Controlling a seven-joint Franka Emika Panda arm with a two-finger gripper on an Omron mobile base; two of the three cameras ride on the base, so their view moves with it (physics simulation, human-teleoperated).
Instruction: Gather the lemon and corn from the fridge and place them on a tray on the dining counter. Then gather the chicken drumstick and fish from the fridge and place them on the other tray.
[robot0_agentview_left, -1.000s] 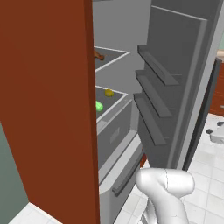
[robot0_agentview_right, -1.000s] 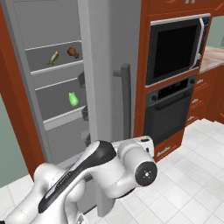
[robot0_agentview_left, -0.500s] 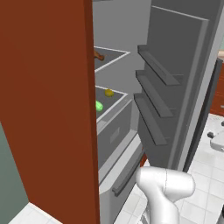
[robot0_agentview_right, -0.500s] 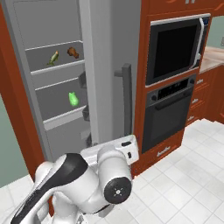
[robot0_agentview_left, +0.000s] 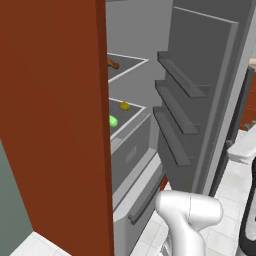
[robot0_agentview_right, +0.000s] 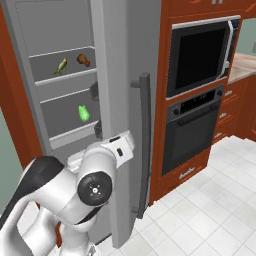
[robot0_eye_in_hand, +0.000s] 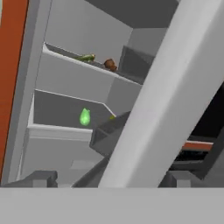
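Observation:
The fridge (robot0_agentview_right: 60, 100) stands open. On its upper shelf lie the greenish fish (robot0_agentview_right: 60, 66) (robot0_eye_in_hand: 85, 57) and the brown chicken drumstick (robot0_agentview_right: 84, 60) (robot0_eye_in_hand: 110, 64) (robot0_agentview_left: 114, 63). The yellow lemon (robot0_agentview_left: 124, 106) (robot0_eye_in_hand: 113, 117) sits on the lower shelf beside a bright green item (robot0_agentview_left: 113, 121) (robot0_agentview_right: 83, 113) (robot0_eye_in_hand: 85, 117). The trays are out of view. My gripper (robot0_eye_in_hand: 109, 179) is open and holds nothing. It is low and outside the fridge, with the door's edge (robot0_eye_in_hand: 166, 96) slanting between its fingertips (robot0_eye_in_hand: 41, 178).
The open fridge door (robot0_agentview_left: 200, 90) with its three shelf bins stands right of the opening, its handle (robot0_agentview_right: 144, 140) facing the room. A red-brown cabinet panel (robot0_agentview_left: 55, 115) flanks the fridge on the left. A wall oven (robot0_agentview_right: 197, 100) stands to the right, above white tiled floor (robot0_agentview_right: 210, 210).
The arm has swung left toward the fridge door, its elbow now in front of the door's lower part. The jaws have spread a little wider. The food has not moved.

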